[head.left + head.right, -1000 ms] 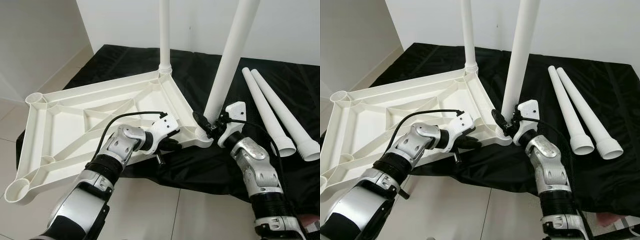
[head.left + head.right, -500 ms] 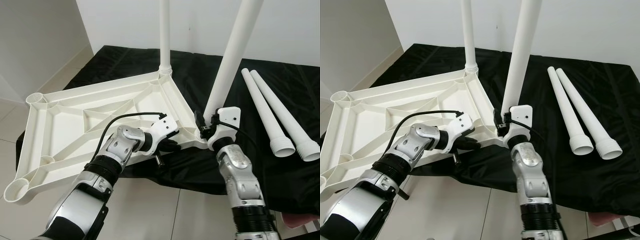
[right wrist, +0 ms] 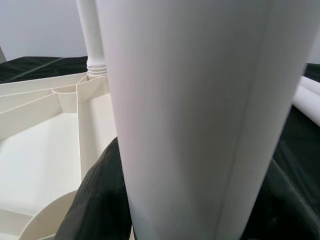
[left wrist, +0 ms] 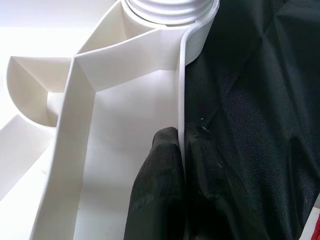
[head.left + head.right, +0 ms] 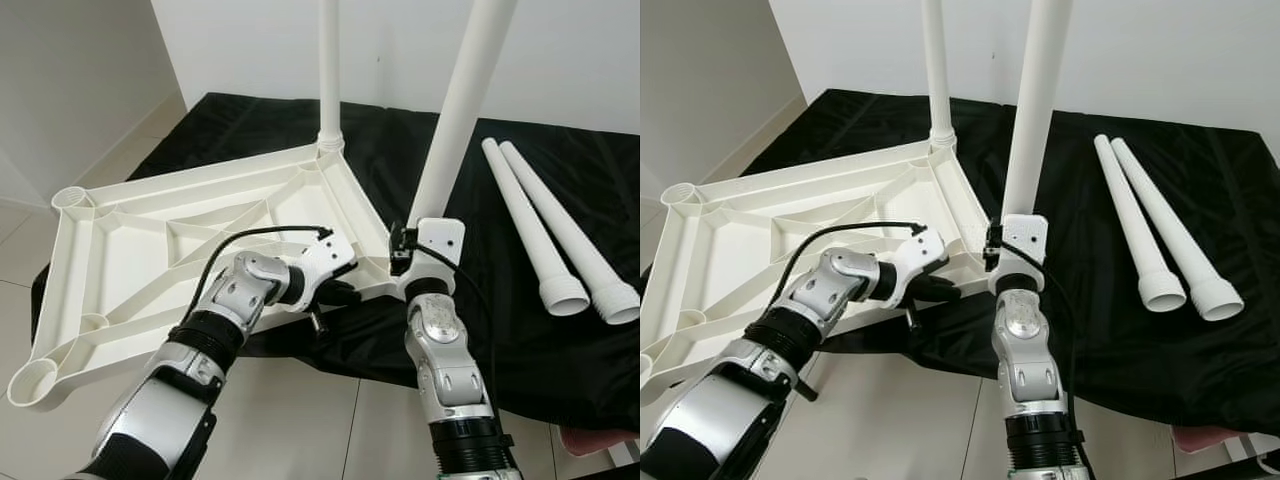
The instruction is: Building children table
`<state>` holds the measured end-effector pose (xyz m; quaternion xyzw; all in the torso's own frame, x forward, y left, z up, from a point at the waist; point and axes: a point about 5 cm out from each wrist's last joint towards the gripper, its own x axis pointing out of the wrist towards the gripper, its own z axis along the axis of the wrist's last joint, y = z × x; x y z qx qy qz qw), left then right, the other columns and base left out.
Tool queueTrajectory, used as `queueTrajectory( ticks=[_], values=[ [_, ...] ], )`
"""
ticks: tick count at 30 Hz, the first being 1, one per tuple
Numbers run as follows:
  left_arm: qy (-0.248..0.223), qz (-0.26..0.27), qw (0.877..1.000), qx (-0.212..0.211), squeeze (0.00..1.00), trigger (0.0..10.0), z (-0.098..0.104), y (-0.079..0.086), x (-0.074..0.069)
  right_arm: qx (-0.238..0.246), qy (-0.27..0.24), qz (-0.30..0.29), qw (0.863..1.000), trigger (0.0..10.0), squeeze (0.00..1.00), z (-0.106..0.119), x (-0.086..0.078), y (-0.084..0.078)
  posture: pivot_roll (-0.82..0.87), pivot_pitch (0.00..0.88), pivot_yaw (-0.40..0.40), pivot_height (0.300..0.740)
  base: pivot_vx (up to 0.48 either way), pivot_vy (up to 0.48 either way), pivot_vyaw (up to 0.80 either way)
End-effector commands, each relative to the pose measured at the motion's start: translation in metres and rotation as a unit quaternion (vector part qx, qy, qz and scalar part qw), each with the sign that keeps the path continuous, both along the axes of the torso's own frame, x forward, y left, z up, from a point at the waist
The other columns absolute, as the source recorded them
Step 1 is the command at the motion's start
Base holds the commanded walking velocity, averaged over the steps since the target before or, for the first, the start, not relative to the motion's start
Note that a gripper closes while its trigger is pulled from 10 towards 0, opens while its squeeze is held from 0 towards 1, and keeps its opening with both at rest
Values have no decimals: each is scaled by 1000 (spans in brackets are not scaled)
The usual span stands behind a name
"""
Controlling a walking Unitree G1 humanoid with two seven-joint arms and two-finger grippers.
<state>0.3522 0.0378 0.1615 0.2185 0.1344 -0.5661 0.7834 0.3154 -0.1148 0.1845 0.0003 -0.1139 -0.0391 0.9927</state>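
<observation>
Left gripper (image 4: 182,175): pinches the thin near edge wall of the tabletop (image 5: 150,240), one black finger inside the wall and one outside it, against the black cloth (image 5: 560,160).
Right gripper (image 5: 1008,262): at the foot of the near leg (image 5: 462,100), its black fingers (image 3: 95,200) wrapped round the leg's base just above the corner socket.
Tabletop: white, upside down, ribs showing; its far part lies on the cloth, its near left part juts out over the tiled floor (image 5: 290,420).
Far leg (image 5: 329,70): stands upright in the far corner socket.
Near leg: stands in the corner socket nearest the right gripper, tilted slightly to the robot's right.
Spare legs (image 5: 545,225): two lie side by side on the cloth, well to the right of the tabletop, wide ends toward the robot.
Open room: bare cloth lies between the near leg and the spare legs; two left corner sockets stand open.
Views: the left wrist view shows the pinch on the wall and the threaded leg end above it; the head views show both arms together.
</observation>
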Motion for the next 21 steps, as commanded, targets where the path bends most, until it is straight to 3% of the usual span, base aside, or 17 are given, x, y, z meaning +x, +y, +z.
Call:
queueTrajectory(
  ticks=[1, 2, 16, 20, 21],
  values=[
    [18, 27, 999, 17, 0, 10000, -14, 2, 0, 11, 33, 57, 998, 10000, 322, -13, -5, 30, -146, 95, 81, 740, 0, 0, 0],
    [17, 27, 999, 17, 0, 10000, -13, 3, 0, 17, 31, 64, 997, 10000, 1000, -12, -4, 28, -146, 96, 82, 740, 0, 0, 0],
    [15, 32, 999, 17, 0, 10000, -12, 5, 2, 17, 16, 59, 998, 10000, 1000, -4, 0, 13, -154, 109, 84, 740, 0, 0, 0],
    [15, 31, 999, 16, 0, 10000, -12, 4, 2, 9, 10, 62, 998, 10000, 1000, -1, 2, 3, -156, 108, 82, 740, 0, 0, 0],
    [16, 31, 999, 16, 0, 10000, -12, 3, 1, 3, 2, 66, 998, 10000, 1000, 1, 3, -6, -158, 110, 82, 740, 0, 0, 0]
  ],
)
